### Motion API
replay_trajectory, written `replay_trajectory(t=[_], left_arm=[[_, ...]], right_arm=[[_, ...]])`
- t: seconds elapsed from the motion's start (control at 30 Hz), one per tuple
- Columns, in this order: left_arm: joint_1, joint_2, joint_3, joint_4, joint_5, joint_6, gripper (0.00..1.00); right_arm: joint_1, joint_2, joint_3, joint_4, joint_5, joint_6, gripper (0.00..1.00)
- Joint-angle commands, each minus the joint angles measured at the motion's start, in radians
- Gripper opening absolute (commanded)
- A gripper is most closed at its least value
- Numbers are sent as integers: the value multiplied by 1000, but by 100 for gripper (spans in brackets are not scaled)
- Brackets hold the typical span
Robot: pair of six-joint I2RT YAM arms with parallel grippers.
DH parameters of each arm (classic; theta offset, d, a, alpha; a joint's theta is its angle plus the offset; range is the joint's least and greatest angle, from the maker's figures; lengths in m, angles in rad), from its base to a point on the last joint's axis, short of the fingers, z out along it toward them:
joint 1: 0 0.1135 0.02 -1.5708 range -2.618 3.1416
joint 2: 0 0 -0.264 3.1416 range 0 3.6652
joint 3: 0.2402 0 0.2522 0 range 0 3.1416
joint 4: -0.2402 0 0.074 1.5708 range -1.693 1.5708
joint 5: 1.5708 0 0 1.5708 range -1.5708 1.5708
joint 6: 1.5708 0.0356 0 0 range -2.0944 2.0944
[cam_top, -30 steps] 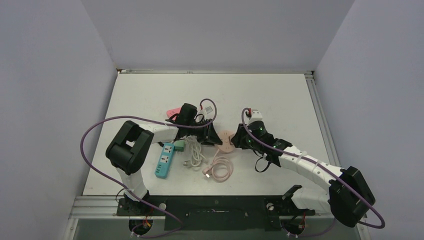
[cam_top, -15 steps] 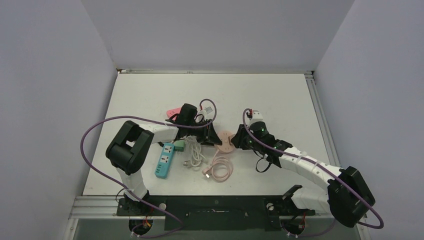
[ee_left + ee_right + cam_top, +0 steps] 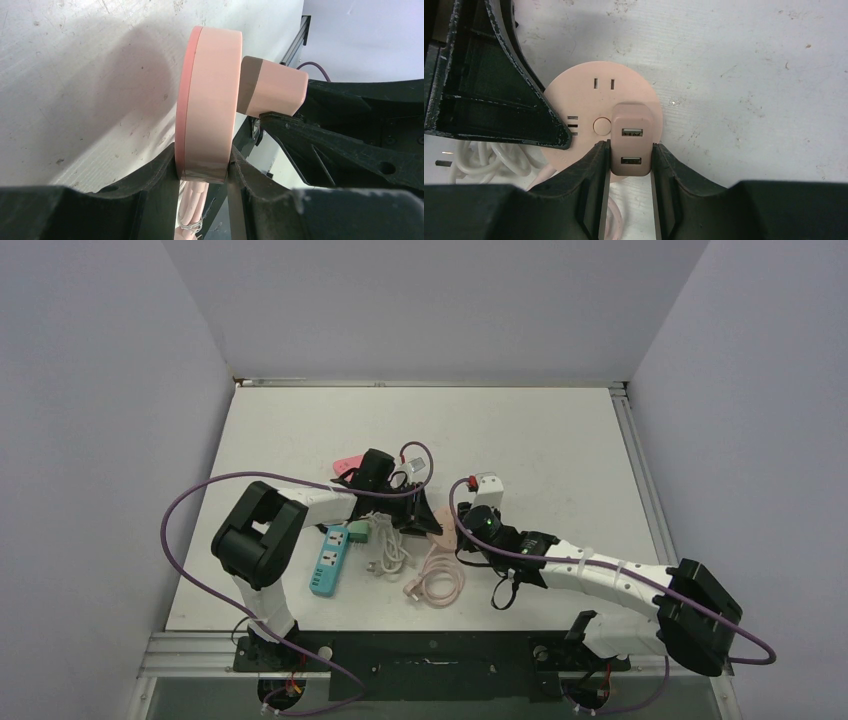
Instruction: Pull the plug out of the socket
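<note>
The round pink socket (image 3: 596, 95) lies at the middle of the bench (image 3: 560, 440). The left claw (image 3: 202, 167) pinches the socket's left edge, one finger over its face and one beneath. The pink plug (image 3: 631, 137) is seated in the right part of that face, its base touching the socket. The right claw (image 3: 630, 152) pinches the plug by its two sides. A coiled pink cord (image 3: 437, 581) lies just near of the socket. A white cable (image 3: 387, 548) and a blue power strip (image 3: 328, 561) lie to the left.

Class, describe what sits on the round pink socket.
A pink USB plug, clamped by the right gripper. Its prongs are hidden; the left gripper covers part of the socket.
</note>
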Motion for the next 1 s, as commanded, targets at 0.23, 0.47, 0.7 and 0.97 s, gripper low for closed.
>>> replay_trajectory(t=[0.23,0.47,0.7,0.97], left_arm=[[-6,-41,61,-110,-140,96,0],[-9,-65,62,-96,-116,107,0],[-4,-74,45,-40,-76,71,0],[26,-74,34,-33,-91,50,0]], right_arm=[[-123,-47,30,104,-198,-4,5],[-324,-79,-45,181,-437,4,5],[-393,-99,-85,190,-499,5,5],[-383,-145,-107,159,-454,-2,5]])
